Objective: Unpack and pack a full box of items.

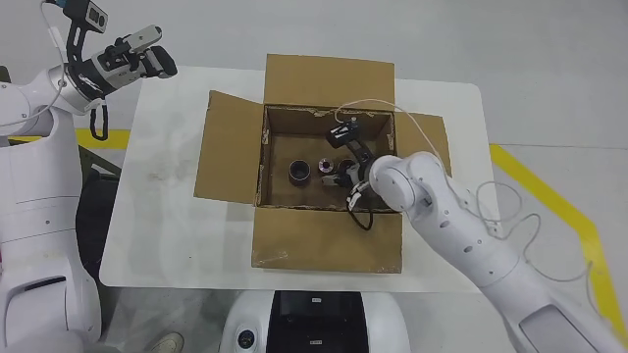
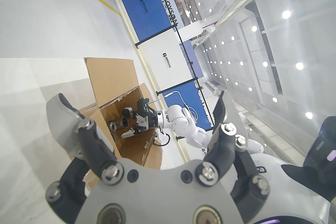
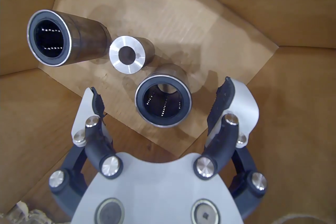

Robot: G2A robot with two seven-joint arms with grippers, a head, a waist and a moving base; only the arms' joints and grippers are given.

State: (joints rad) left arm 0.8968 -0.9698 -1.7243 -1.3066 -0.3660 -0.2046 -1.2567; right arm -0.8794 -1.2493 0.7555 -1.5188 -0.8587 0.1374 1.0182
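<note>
- Inside the open cardboard box (image 1: 329, 240) on the table (image 1: 157, 216), the right gripper (image 3: 160, 91) hangs with jaws spread and empty. We judge its arm close enough to the near wall that a careless lift could drag the box.
- The left gripper (image 1: 157, 54), released and empty by the table's far left corner, is well apart from the box and cannot steady it.
- The long linear bearing (image 3: 65, 37) stands just beside the aluminium sleeve (image 3: 127, 55), so a knock could topple both.
- The short linear bearing (image 3: 163, 100) stands between the fingers (image 3: 223, 100), and off-centre closing may tip it.
- The aluminium sleeve, nearby, could get clipped by one finger.
</note>
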